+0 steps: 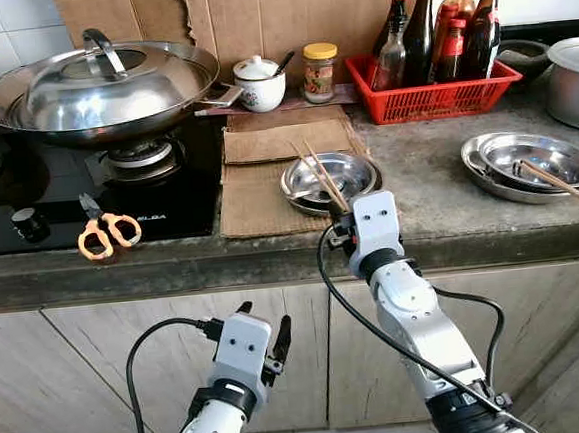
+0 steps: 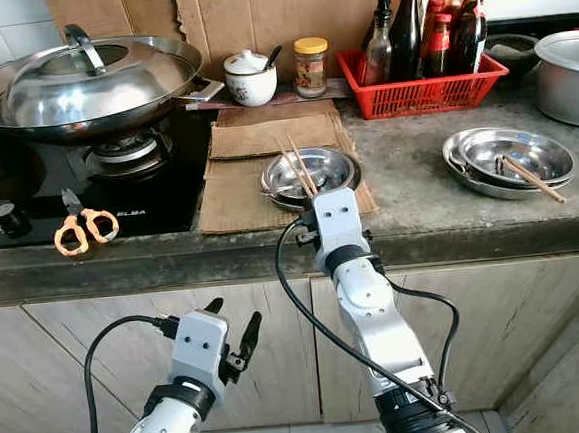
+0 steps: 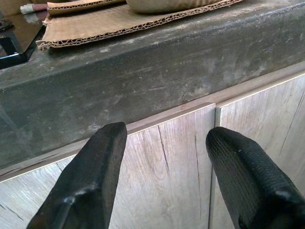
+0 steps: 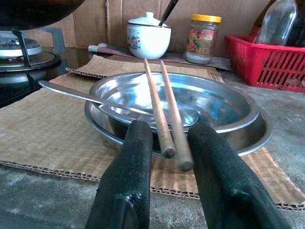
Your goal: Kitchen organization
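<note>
Right wrist view: right gripper pinches chopsticks by their ends; light, stiff, may slip.

The pot is cut by the frame edge; bottle tops too; the right gripper hides behind its wrist

two silver arms, black looping cables, textured black fingers

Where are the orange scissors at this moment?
In the left eye view the scissors lie on the front edge of the black stove, on the robot's left, below the wok and left of the cardboard.
</note>
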Robot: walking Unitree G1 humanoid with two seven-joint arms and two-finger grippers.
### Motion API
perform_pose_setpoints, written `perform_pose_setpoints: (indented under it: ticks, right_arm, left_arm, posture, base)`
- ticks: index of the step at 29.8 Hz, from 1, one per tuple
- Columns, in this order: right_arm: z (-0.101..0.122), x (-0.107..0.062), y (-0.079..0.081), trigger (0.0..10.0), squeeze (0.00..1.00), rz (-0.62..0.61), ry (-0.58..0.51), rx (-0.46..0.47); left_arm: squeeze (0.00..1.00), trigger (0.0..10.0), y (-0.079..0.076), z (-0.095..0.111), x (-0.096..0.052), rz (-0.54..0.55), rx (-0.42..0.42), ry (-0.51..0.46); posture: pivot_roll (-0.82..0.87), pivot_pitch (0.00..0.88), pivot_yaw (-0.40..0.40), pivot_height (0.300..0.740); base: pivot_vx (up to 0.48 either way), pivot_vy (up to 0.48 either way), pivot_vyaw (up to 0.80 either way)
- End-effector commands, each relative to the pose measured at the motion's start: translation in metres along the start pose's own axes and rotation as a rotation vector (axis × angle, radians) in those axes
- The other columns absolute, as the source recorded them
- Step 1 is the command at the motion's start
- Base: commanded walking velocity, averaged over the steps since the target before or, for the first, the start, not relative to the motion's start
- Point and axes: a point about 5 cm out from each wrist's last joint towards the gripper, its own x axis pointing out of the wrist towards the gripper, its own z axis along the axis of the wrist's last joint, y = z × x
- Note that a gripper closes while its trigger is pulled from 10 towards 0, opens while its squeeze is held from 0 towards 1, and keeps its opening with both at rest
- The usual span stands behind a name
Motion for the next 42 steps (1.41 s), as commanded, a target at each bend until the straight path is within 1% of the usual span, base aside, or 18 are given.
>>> perform_pose_setpoints:
  ticks: [1,3,4,17,18,19,21,27,29,31,32,33,35,36,38,39,42]
  right_arm:
    - [0.004,0.002,-0.001,10.0,0.00,-0.009,-0.018,-0.002]
    - [0.004,0.002,-0.001,10.0,0.00,-0.009,-0.018,-0.002]
    - [0.004,0.003,-0.003,0.0,0.00,-0.016,-0.019,-0.005]
    - [0.007,0.003,-0.007,0.0,0.00,-0.032,-0.034,-0.005]
    - [0.010,0.002,-0.006,0.0,0.00,-0.023,-0.052,0.024]
    - [0.010,0.002,-0.006,0.0,0.00,-0.023,-0.052,0.024]
    - [0.016,0.000,-0.005,0.0,0.00,-0.010,-0.095,0.067]
    - [0.022,-0.006,-0.007,0.0,0.00,-0.004,-0.133,0.092]
    - [0.025,-0.016,-0.012,0.0,0.00,-0.011,-0.157,0.107]
    - [0.025,-0.016,-0.012,0.0,0.00,-0.011,-0.157,0.107]
    - [0.023,-0.027,-0.021,0.0,0.00,-0.044,-0.175,0.111]
    - [0.023,-0.027,-0.021,0.0,0.00,-0.044,-0.175,0.111]
    - [0.020,-0.036,-0.028,0.0,0.00,-0.068,-0.188,0.114]
    - [0.020,-0.036,-0.028,0.0,0.00,-0.068,-0.188,0.114]
    - [0.019,-0.043,-0.030,0.0,0.00,-0.077,-0.187,0.120]
    - [0.019,-0.049,-0.029,0.0,0.00,-0.078,-0.183,0.124]
    - [0.020,-0.055,-0.026,0.0,0.00,-0.076,-0.177,0.128]
  left_arm:
    - [0.00,10.0,-0.001,0.001,-0.001,-0.002,0.013,-0.001]
    - [0.00,10.0,-0.001,0.001,-0.001,-0.002,0.013,-0.001]
    - [0.00,10.0,-0.001,0.001,-0.001,-0.002,0.013,-0.001]
    - [0.00,10.0,-0.001,0.001,0.000,-0.002,0.015,-0.002]
    - [0.00,10.0,-0.001,0.001,0.000,-0.001,0.014,-0.002]
    - [0.00,10.0,-0.001,0.001,0.000,-0.001,0.014,-0.002]
    - [0.00,10.0,-0.001,0.001,0.000,0.001,0.015,-0.004]
    - [0.00,10.0,-0.001,0.001,0.000,0.006,0.011,-0.006]
    - [0.00,10.0,0.000,0.001,0.000,0.021,0.002,-0.007]
    - [0.00,10.0,0.000,0.001,0.000,0.021,0.002,-0.007]
    - [0.00,10.0,0.000,0.002,0.001,0.027,0.001,-0.010]
    - [0.00,10.0,0.000,0.002,0.001,0.027,0.001,-0.010]
    - [0.00,10.0,0.000,0.002,0.001,0.029,0.004,-0.014]
    - [0.00,10.0,0.000,0.002,0.001,0.029,0.004,-0.014]
    - [0.00,10.0,0.000,0.002,0.000,0.030,0.004,-0.020]
    - [0.00,10.0,0.000,0.002,0.000,0.032,0.004,-0.025]
    - [0.00,10.0,0.001,0.002,-0.001,0.037,0.007,-0.031]
  posture:
    - [0.07,0.037,-0.021,0.740]
    - [0.07,0.037,-0.021,0.740]
    - [0.07,0.039,-0.025,0.740]
    - [0.07,0.039,-0.025,0.740]
    - [0.07,0.039,-0.023,0.740]
    - [0.07,0.039,-0.023,0.740]
    - [0.07,0.039,-0.023,0.740]
    - [0.07,0.036,-0.026,0.740]
    - [0.06,0.034,-0.028,0.740]
    - [0.06,0.034,-0.028,0.740]
    - [0.06,0.030,-0.025,0.740]
    - [0.06,0.030,-0.025,0.740]
    - [0.06,0.027,-0.023,0.740]
    - [0.06,0.027,-0.023,0.740]
    - [0.05,0.024,-0.019,0.740]
    - [0.05,0.022,-0.014,0.740]
    - [0.05,0.016,-0.012,0.740]
  base:
    - [0.000,0.000,0.00]
    - [0.000,0.000,0.00]
    - [0.000,0.000,0.00]
    - [0.000,0.000,0.00]
    - [0.000,0.000,0.00]
    - [0.000,0.000,0.00]
    - [0.000,0.000,0.00]
    - [0.000,0.000,0.00]
    - [0.000,0.000,0.00]
    - [0.000,0.000,0.00]
    - [0.000,0.000,0.00]
    - [0.000,0.000,0.00]
    - [0.000,0.000,0.00]
    - [0.000,0.000,0.00]
    - [0.000,0.000,0.00]
    - [0.000,0.000,0.00]
    - [0.000,0.000,0.00]
